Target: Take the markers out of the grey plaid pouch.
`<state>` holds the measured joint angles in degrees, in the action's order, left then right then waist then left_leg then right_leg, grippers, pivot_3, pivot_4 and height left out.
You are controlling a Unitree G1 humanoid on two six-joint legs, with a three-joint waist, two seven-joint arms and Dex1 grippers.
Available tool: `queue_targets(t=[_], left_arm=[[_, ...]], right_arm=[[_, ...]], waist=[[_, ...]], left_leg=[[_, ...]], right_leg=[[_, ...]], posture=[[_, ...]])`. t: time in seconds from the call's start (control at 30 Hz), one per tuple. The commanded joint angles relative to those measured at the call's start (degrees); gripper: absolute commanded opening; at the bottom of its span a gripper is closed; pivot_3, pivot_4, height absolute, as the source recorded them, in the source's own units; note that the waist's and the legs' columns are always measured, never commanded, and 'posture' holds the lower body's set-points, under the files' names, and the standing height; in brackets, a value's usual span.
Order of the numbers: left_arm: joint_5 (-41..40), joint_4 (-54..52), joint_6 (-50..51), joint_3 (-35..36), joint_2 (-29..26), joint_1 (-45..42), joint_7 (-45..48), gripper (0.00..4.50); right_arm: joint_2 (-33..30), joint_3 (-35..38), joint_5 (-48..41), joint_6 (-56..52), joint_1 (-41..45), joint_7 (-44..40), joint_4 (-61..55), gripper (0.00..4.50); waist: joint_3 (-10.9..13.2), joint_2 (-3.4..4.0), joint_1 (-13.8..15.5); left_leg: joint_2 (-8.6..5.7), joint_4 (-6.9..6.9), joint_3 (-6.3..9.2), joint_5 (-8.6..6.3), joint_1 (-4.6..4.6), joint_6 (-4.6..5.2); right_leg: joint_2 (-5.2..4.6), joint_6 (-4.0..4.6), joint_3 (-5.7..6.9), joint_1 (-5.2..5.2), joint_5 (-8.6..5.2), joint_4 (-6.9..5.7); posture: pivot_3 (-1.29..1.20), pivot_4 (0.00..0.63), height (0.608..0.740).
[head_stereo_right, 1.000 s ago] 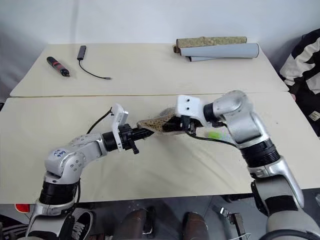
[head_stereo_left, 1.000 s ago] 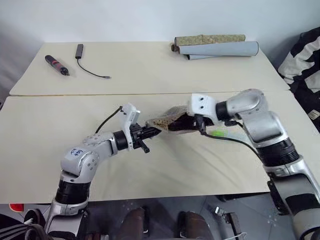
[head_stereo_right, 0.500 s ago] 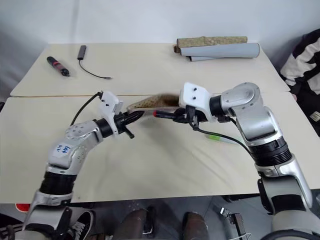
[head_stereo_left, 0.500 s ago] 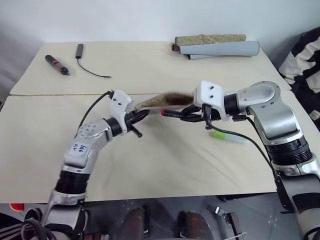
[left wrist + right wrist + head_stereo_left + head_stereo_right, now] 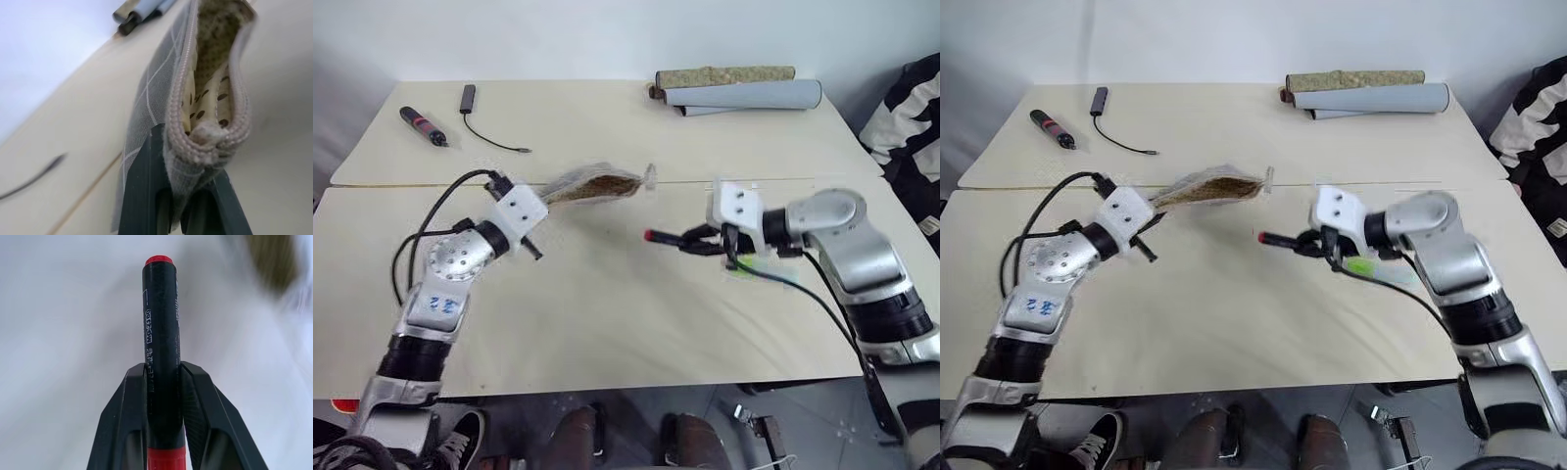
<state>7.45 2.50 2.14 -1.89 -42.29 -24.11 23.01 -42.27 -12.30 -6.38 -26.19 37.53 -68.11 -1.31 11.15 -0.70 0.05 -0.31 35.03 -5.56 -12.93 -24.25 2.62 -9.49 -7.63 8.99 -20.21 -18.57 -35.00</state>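
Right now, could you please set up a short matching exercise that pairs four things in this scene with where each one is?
Things:
1. grey plaid pouch
2. dark marker
3. light green marker
4. rolled mats

Places:
A. lying on the near table beneath the right gripper's arm
B. at the far edge of the far table
C. pinched by the left gripper, held above the table
D. clamped in the right gripper, red end pointing away from it

Pairs: 1-C, 2-D, 3-A, 4-B

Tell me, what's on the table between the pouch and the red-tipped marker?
Nothing: bare table lies between the pouch and the marker, seen in the left eye view.
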Motion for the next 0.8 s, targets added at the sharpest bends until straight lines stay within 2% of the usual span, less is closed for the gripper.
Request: queue_targets(t=[0.03,0.13,0.23,0.4,0.53,0.6,0.63,0.8], left_arm=[[5.01,-2.52,-3.11,3.39,-2.3,3.22,-3.93,0.0],[6.03,-3.57,-0.19,5.7,-0.79,6.25,-6.91,0.0],[6.57,-4.53,0.89,6.21,0.76,7.94,-8.15,0.0],[6.94,-5.97,1.27,5.96,2.73,10.28,-8.22,0.0],[5.42,-7.11,2.52,6.59,4.48,11.57,-7.27,0.0],[4.9,-7.46,2.53,6.92,4.85,11.85,-6.84,0.55],[4.91,-7.69,2.5,6.83,4.74,12.13,-6.3,0.72],[3.81,-9.72,2.49,7.54,5.25,13.19,-5.26,2.31]], right_arm=[[3.06,6.13,-1.26,5.85,-2.63,7.27,1.13,0.6],[5.56,5.32,0.39,9.42,-6.1,10.99,1.78,0.6],[8.06,3.05,2.58,12.11,-6.0,13.78,3.06,0.6],[13.34,1.39,8.07,17.1,0.89,21.5,10.65,0.6],[13.79,-1.78,10.47,23.14,4.5,18.98,17.4,0.6],[13.97,-3.02,10.82,25.35,5.09,17.47,19.32,0.6],[14.11,-3.55,10.72,25.75,5.21,16.53,19.97,0.95],[13.75,-4.06,11.28,27.49,5.33,15.51,21.58,2.62]], waist=[[0.01,0.0,-0.18],[0.01,0.0,-0.23],[0.01,0.0,-0.2],[0.01,0.01,-0.31],[0.01,0.0,-0.23],[0.01,0.0,-0.1],[0.01,0.0,-0.16],[0.01,0.0,-0.42]], left_leg=[[0.0,-0.02,-0.04,0.0,-0.03,0.0],[0.03,0.0,-0.09,0.02,-0.03,-0.01],[0.05,0.0,-0.09,0.02,-0.01,-0.05],[0.04,0.05,-0.18,0.06,-0.02,-0.11],[0.05,0.04,-0.15,0.09,0.01,-0.08],[0.06,0.03,-0.09,0.09,0.01,-0.07],[0.06,0.03,-0.08,0.1,0.01,-0.06],[0.05,0.05,-0.19,0.11,0.01,-0.03]], right_leg=[[0.0,0.0,-0.02,-0.08,0.0,-0.02],[-0.01,0.0,-0.03,-0.11,0.0,-0.11],[-0.01,0.0,-0.06,-0.16,0.0,-0.21],[-0.06,0.01,-0.14,-0.31,0.0,-0.46],[-0.05,0.03,-0.14,-0.34,-0.01,-0.54],[-0.05,0.04,-0.07,-0.32,-0.01,-0.54],[-0.05,0.03,-0.04,-0.3,-0.01,-0.54],[-0.05,0.04,-0.07,-0.3,-0.01,-0.52]], posture=[[0.0,0.15,0.74],[0.0,0.15,0.74],[0.0,0.15,0.74],[0.0,0.15,0.74],[0.0,0.15,0.74],[0.0,0.15,0.74],[0.0,0.15,0.74],[0.0,0.15,0.74]])
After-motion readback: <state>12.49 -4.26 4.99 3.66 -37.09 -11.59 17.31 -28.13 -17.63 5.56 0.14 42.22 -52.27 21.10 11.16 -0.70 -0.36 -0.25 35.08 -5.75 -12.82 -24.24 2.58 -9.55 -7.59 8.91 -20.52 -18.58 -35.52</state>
